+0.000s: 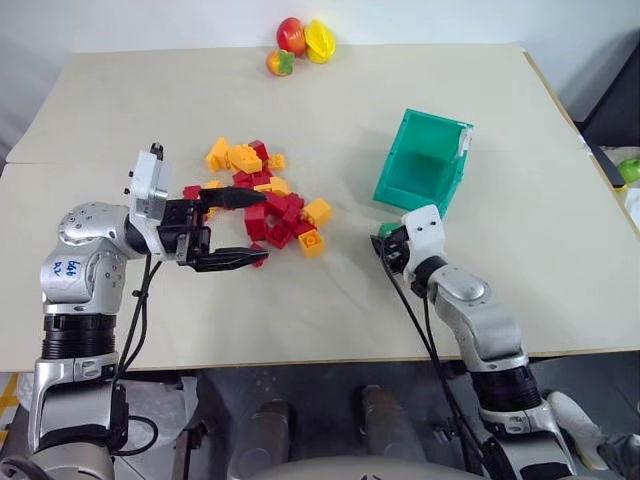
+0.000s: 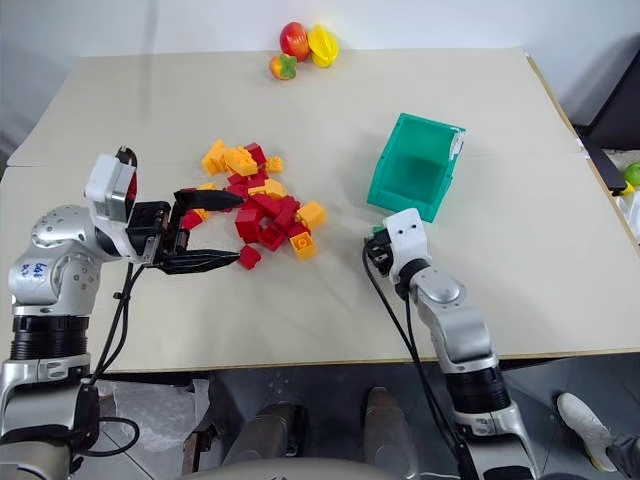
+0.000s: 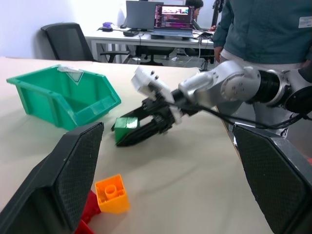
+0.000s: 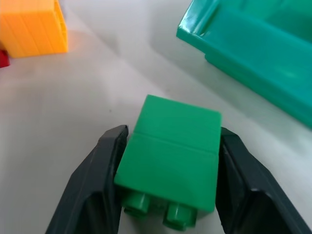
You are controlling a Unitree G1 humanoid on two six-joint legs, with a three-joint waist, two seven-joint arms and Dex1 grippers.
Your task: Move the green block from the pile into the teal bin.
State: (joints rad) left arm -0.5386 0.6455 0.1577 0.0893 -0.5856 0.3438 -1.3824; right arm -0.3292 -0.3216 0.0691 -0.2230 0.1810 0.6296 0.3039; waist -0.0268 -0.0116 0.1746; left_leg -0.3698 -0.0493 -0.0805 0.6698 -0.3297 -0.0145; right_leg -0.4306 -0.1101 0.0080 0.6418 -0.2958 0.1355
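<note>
The green block (image 4: pixel 168 156) sits between the two black fingers of my right gripper (image 1: pixel 390 240), which is shut on it, studs facing back toward the wrist. It is low over the table, just in front of the teal bin (image 1: pixel 437 120), whose near wall (image 4: pixel 253 58) is a short way beyond the block. The pile (image 1: pixel 270 200) of red and orange-yellow bricks lies at the table's middle left. My left gripper (image 1: pixel 262 228) stands open at the pile's left edge, pointing sideways, with nothing held. From the left wrist, the right gripper's block (image 3: pixel 126 123) shows beside the bin (image 3: pixel 73 109).
Toy fruits (image 1: pixel 300 45) lie at the table's far edge. A loose orange brick (image 3: pixel 112 194) sits near my left fingers. A person (image 3: pixel 273 29) stands past the table's right side. A green object (image 1: pixel 630 168) rests off the right edge.
</note>
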